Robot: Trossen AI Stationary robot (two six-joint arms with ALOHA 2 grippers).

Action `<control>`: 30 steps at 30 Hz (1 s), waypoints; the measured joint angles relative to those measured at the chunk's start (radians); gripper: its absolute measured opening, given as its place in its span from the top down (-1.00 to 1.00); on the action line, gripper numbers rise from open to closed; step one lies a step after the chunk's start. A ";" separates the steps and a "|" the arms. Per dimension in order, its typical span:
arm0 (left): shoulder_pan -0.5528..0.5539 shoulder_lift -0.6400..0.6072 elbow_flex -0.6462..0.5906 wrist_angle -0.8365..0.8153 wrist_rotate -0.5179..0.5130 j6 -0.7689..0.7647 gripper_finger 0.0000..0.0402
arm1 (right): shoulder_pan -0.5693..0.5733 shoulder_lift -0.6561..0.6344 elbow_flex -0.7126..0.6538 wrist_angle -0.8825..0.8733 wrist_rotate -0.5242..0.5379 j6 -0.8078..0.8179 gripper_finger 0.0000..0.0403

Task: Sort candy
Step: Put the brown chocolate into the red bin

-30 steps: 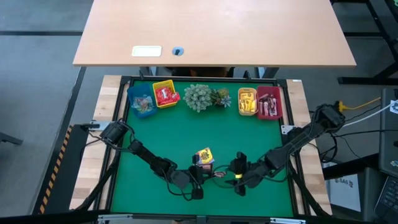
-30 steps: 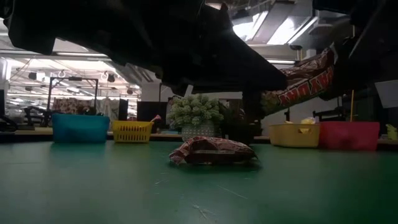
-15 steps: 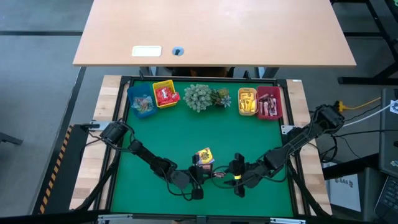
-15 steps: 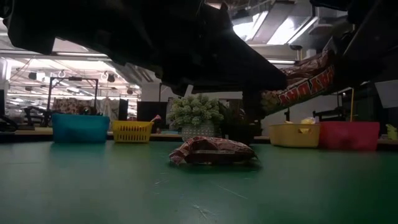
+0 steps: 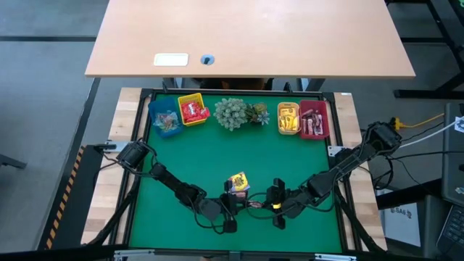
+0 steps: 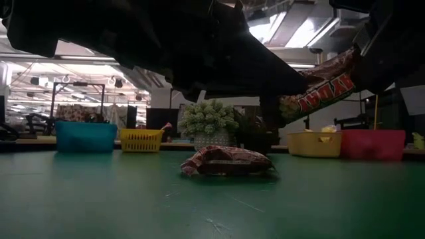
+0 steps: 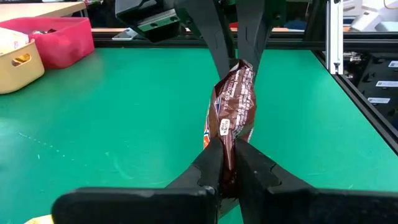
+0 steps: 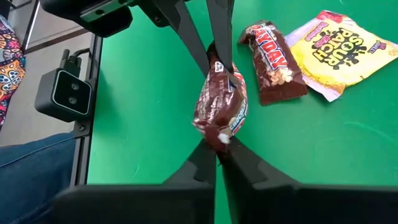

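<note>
— Pulling now could tear the brown candy bar [image 7: 233,102] — both my grippers pinch it, one on each end.

— Where?

— Six o'clock on the green mat [image 5: 290,167], lifted. Left gripper [image 7: 227,163] and right gripper [image 8: 217,151] are both clamped narrow on the wrapper. Another bar [image 8: 271,61] and a yellow packet [image 8: 339,51] lie beside.

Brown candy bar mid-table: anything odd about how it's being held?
Yes. The brown candy bar is pinched at both ends at once: left gripper shut on one end, right gripper shut on the other, holding it off the green mat. Two more candies lie loose nearby.
</note>
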 joint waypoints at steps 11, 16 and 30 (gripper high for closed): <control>0.001 0.000 0.000 0.000 -0.002 -0.024 0.80 | 0.000 0.000 0.000 0.002 0.000 0.002 0.98; 0.008 0.000 0.000 -0.001 -0.005 -0.103 0.57 | 0.000 0.000 0.000 0.000 0.000 0.003 0.98; 0.008 0.000 0.000 -0.001 -0.003 -0.100 0.28 | 0.000 -0.267 0.001 -0.274 0.125 0.003 0.99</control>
